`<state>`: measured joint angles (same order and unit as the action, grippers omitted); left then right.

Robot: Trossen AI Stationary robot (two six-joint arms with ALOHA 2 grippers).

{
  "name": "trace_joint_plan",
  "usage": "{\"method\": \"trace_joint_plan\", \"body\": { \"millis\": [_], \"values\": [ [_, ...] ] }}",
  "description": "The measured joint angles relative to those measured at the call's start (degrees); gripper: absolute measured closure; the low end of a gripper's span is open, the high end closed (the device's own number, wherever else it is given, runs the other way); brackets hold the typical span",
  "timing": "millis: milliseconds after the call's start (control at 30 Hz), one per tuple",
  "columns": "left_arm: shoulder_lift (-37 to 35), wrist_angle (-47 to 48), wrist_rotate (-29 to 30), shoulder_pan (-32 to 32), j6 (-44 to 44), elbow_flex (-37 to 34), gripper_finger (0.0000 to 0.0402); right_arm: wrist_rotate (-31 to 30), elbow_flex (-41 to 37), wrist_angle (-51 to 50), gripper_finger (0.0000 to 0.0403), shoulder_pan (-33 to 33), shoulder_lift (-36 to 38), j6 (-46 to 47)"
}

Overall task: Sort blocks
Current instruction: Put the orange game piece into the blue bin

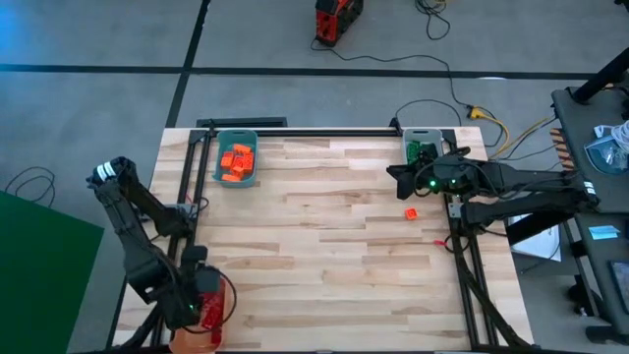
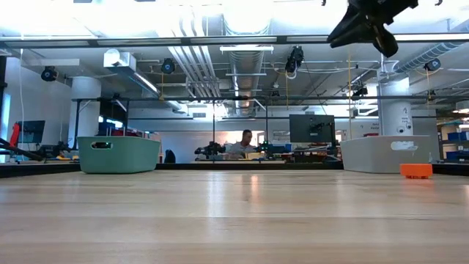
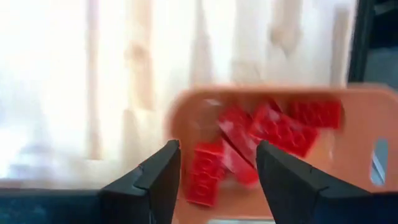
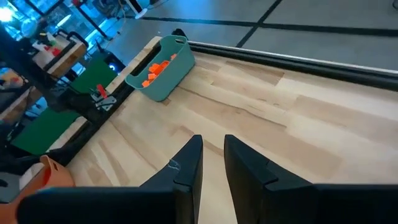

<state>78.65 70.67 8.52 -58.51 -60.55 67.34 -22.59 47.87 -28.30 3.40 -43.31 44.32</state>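
One orange block [image 1: 410, 212] [image 2: 416, 170] lies flat on the table right of centre. My right gripper [image 1: 398, 175] [image 4: 213, 168] hangs high above the table, just beyond that block and beside the grey bin [image 1: 423, 147] holding green blocks. Its fingers stand a narrow gap apart with nothing between them. At the near left corner my left gripper [image 1: 201, 300] [image 3: 217, 180] is open above the orange bin [image 3: 367, 124], with several red blocks [image 3: 273, 134] below its fingers. Orange blocks [image 1: 237, 160] lie in the teal bin [image 1: 218, 147] at the far left.
A small red piece [image 1: 439, 241] lies near the right frame rail. Black frame rails [image 1: 295, 128] run along the far, left and right edges. The middle of the wooden table [image 1: 314, 246] is bare. Beyond the table, in the low view, a person [image 2: 247, 143] sits at a desk.
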Motion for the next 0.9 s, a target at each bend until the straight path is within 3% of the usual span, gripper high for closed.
{"method": "trace_joint_plan", "body": {
  "millis": [200,433,600,900],
  "values": [
    [0.0,11.1,12.9,6.9,0.5,12.4,0.0214,-0.6,6.2,-15.7,0.0346,0.5,-0.9,6.9],
    [0.0,6.8,25.2,23.4,13.1,21.6,0.0229,3.1,12.1,-34.8,0.0346,1.1,-6.1,18.3],
    [0.0,-0.3,30.0,32.6,20.5,22.3,0.0242,9.8,12.2,-40.1,0.0345,1.5,-10.1,21.0],
    [1.4,-17.6,30.1,41.7,25.6,16.9,0.0247,19.4,7.5,-41.9,0.0289,1.7,-16.4,20.1]
  ]
}}
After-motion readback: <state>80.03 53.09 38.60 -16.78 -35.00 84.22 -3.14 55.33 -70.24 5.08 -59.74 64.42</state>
